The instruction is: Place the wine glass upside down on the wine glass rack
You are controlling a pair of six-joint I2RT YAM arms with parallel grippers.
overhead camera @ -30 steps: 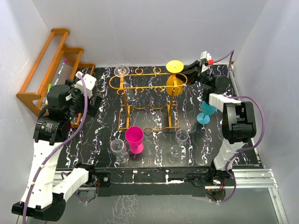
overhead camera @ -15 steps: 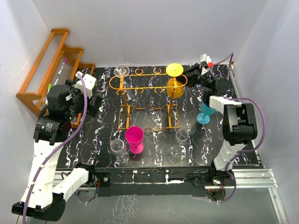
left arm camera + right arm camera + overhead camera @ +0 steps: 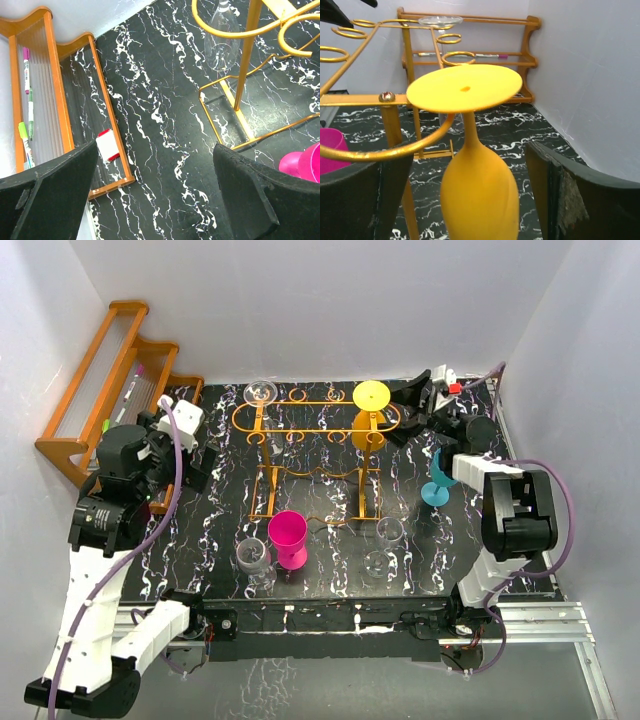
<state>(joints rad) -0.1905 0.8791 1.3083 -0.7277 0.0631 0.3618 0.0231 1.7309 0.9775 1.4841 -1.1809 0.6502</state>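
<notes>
**Two claws open, yellow glass hung on the wire rack**

One yellow wine glass [image 3: 370,416] hangs upside down at the right end of the wine glass rack [image 3: 318,401]. Its flat foot rests on top of a gold ring slot, the stem drops through the slot, and the bowl hangs below the frame. In the right wrist view the foot sits level above the curved wire.

The right claw [image 3: 401,412] is at that same end of the rack with its jaws spread. One dark finger [image 3: 560,195] stands on either side of the bowl, with a gap showing on both sides, so it grips nothing.

The left claw [image 3: 155,195] is also wide apart and holds nothing. It hangs over the black marbled surface [image 3: 200,530], between the wooden stepped rack [image 3: 100,390] and the left end of the gold stand. Coloured markers [image 3: 26,70] lie in the wooden rack.

A clear glass [image 3: 261,392] hangs upside down at the far left corner of the wire rack. On the surface in front of the rack stand a pink cup [image 3: 288,537] with a clear glass [image 3: 253,557] just beside it. One more clear glass stands to the right of those. A teal glass [image 3: 437,480] stands close to the right arm.
</notes>
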